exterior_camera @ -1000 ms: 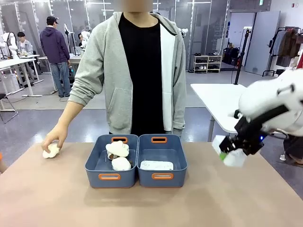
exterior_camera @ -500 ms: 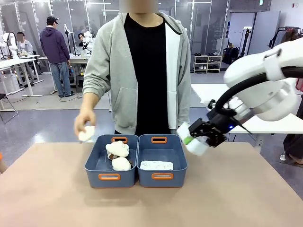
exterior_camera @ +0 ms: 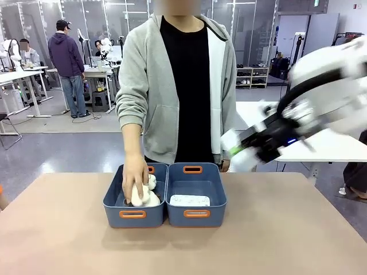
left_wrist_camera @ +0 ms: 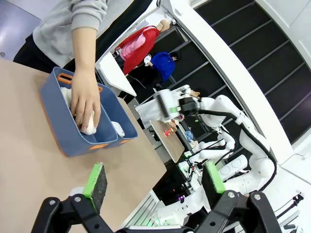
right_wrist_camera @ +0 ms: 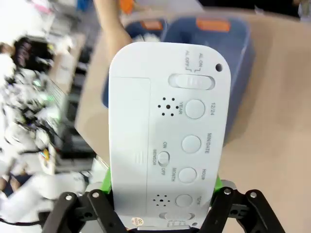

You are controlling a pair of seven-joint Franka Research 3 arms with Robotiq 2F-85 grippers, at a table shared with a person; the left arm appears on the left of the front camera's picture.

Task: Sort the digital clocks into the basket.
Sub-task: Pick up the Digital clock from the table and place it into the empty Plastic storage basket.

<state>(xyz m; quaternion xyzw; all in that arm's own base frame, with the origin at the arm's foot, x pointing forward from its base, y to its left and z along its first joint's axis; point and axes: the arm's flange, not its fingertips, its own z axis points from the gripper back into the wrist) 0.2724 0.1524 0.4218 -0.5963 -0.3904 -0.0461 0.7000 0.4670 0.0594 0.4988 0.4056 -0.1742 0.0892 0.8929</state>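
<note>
While the left end effector point(left_wrist_camera: 154, 178) hangs wide open over the near tabletop point(exterior_camera: 275, 240), the right end effector point(right_wrist_camera: 160, 187) grips a digital clock point(right_wrist_camera: 167, 121) by one end, aloft beside the basket point(exterior_camera: 215, 216), where a second clock point(exterior_camera: 190, 200) lies; a person's hand point(exterior_camera: 135, 180) dips into the neighbouring bin point(exterior_camera: 112, 212).

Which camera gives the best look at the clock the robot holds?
The right wrist view: the clock is close up, its buttons and switches readable, clamped in the right hand. The front view shows it as a white blur, raised, right of the basket. The left wrist view shows it small and far off.
</note>
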